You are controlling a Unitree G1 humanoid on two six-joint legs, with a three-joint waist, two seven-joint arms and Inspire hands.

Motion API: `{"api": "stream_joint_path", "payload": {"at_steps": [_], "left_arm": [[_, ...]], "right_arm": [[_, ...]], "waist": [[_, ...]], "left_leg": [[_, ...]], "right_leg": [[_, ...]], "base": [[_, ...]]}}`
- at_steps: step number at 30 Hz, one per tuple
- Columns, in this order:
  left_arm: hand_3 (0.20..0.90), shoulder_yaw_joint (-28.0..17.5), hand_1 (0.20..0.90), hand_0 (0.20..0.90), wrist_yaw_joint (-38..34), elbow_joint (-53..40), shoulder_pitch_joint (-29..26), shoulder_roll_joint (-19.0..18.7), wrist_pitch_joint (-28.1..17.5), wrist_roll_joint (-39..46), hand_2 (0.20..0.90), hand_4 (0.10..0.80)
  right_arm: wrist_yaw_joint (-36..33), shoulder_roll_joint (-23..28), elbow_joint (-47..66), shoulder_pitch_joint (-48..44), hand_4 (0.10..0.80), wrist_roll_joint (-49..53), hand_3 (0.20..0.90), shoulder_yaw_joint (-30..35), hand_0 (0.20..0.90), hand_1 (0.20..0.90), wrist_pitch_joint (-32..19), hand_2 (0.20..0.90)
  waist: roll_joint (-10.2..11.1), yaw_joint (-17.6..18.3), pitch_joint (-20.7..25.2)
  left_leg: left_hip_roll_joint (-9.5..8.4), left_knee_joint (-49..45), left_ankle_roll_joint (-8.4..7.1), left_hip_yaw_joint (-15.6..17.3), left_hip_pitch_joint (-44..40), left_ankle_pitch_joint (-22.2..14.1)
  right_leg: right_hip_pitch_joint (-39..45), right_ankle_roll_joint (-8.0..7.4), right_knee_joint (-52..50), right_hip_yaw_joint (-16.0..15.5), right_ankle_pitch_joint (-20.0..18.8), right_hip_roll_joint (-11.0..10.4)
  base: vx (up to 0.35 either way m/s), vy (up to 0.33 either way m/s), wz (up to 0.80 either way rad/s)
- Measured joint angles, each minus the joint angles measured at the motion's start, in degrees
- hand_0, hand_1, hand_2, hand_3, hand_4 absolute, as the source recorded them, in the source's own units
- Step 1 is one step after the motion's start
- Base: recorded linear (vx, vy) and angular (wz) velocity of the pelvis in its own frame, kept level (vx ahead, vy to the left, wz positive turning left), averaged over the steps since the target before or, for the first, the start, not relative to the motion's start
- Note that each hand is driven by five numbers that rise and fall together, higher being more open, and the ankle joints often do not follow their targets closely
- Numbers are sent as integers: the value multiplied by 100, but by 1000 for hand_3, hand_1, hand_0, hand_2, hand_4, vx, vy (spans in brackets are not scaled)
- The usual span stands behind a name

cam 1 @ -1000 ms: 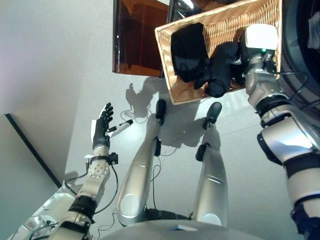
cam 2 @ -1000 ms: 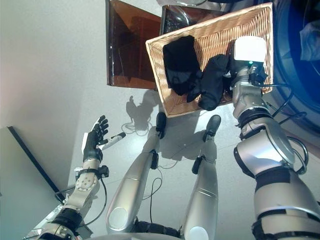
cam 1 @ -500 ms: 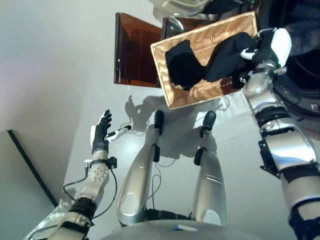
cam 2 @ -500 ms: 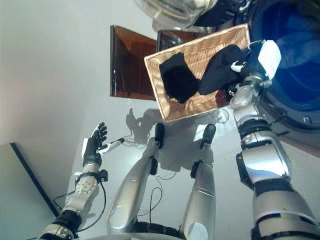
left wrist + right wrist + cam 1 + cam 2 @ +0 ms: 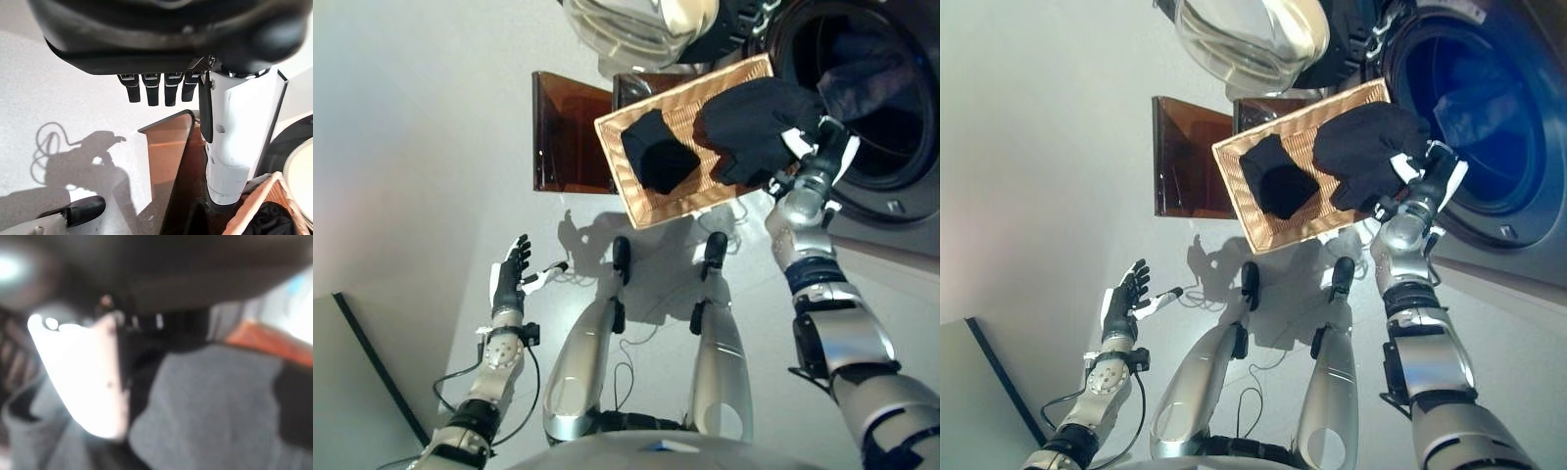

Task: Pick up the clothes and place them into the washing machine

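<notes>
Clothes are what the right hand point(image 5: 1427, 188) is dealing with: a dark garment point(image 5: 1366, 149) is bunched in its grip, fingers and white-covered thumb curling into the cloth, held up above the near corner of the wicker basket point(image 5: 1234, 201) and right beside the washer's round opening point(image 5: 1489, 117). The right wrist view is showing grey fabric pressed against the thumb, so the pinch is firm. A second dark piece point(image 5: 1276, 179) is lying inside the basket, against its woven floor. Deep in the drum, a bluish cloth point(image 5: 1477, 98) is already sitting. The washer's glass door point(image 5: 1249, 39) is hanging wide, swung out beyond the basket. Next to the basket, a brown cabinet point(image 5: 1180, 157) is standing on the pale floor point(image 5: 1058, 176).

Over on the other side, the left hand point(image 5: 1119, 305) is hovering low, well apart from everything, fingers straight and lightly spread, thumb sticking out, holding nothing. Its wrist view is confirming that: fingers point(image 5: 152, 91) side by side, nothing between them.
</notes>
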State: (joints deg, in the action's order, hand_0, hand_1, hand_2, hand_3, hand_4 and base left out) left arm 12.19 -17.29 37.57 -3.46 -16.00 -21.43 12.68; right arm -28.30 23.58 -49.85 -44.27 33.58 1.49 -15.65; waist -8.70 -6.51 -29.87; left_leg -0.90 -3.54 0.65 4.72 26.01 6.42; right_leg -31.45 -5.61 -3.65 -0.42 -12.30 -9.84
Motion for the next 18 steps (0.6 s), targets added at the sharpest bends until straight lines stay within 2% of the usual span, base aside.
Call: {"api": "stream_joint_path", "payload": {"at_steps": [3,9,12,18], "left_arm": [[900,-5,900,900,78,64,8,44,79,9,900,800],[900,2,900,900,203,73,126,124,127,47,900,800],[900,9,900,900,243,84,206,221,153,58,900,800],[900,17,900,900,295,129,207,277,170,62,900,800]], "right_arm": [[239,-155,159,11,300,1020,200,208,200,200,-229,200],[479,-145,411,-134,300,2244,200,677,200,200,-627,200],[477,-114,410,-209,300,2613,200,904,200,200,-821,200],[468,-7,372,-368,300,3042,200,978,200,200,-850,200]], "waist": [[-80,14,56],[-210,70,147],[-264,80,189],[-308,76,223]], "left_leg": [[-1,12,15,18,-88,-14],[-10,17,17,25,-103,-29],[-8,18,20,25,-103,-34],[-11,21,20,24,-101,-35]], "right_leg": [[76,9,-1,40,-7,6],[85,-25,0,51,32,-4],[83,-30,1,53,38,0],[78,-31,4,59,39,-2]], "base": [[44,-6,-4],[19,-3,-3],[0,0,0],[0,0,0]]}}
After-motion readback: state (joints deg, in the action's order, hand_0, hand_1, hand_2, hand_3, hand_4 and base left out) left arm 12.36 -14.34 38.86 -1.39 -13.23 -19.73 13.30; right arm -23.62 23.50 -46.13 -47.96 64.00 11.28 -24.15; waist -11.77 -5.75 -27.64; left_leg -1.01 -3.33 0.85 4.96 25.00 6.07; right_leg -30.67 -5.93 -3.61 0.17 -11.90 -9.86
